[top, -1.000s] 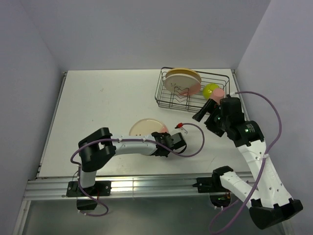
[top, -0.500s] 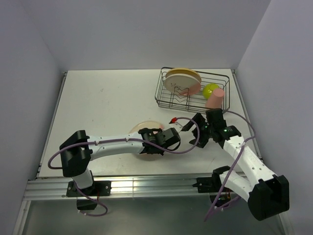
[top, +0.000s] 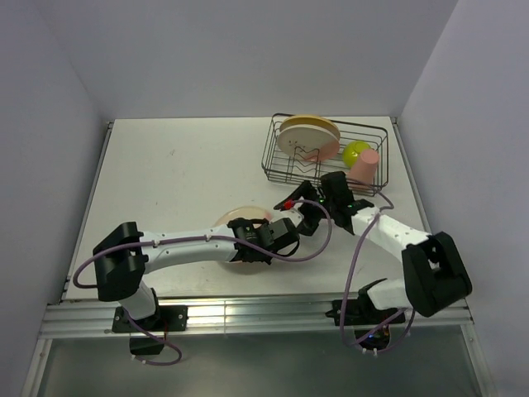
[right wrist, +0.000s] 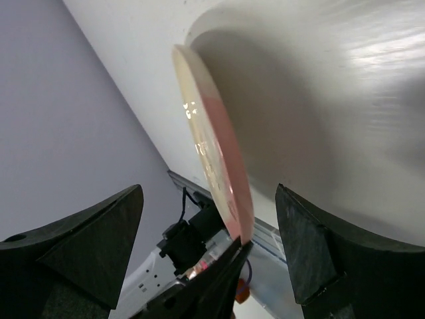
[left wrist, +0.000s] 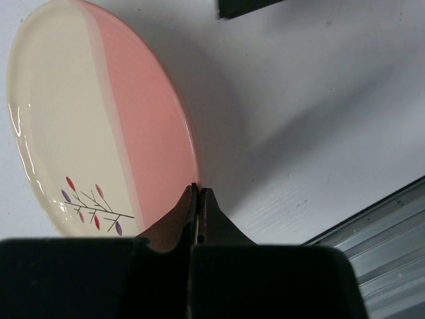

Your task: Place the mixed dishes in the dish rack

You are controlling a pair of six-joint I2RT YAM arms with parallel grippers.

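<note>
A cream and pink plate (left wrist: 99,119) with a dark sprig motif stands tilted on its edge off the white table, and my left gripper (left wrist: 198,189) is shut on its lower rim. In the top view this plate (top: 235,219) sits at centre front with the left gripper (top: 266,228) at its right side. My right gripper (right wrist: 209,193) is open, with the plate's edge (right wrist: 209,153) showing between its fingers. From above, the right gripper (top: 304,217) is just right of the plate. The black wire dish rack (top: 273,161) at back right holds two plates (top: 307,132), a lime-green bowl (top: 356,151) and a pink cup (top: 365,165).
An aluminium rail (top: 248,314) runs along the near table edge, close below the plate. A purple cable with a red connector (top: 288,203) loops between the two grippers. Grey walls close in the table on the left, back and right.
My right arm has swung from beside the rack down and left to the plate, its jaws narrowing slightly. The left gripper has stayed shut on the plate, which has shifted slightly left.
</note>
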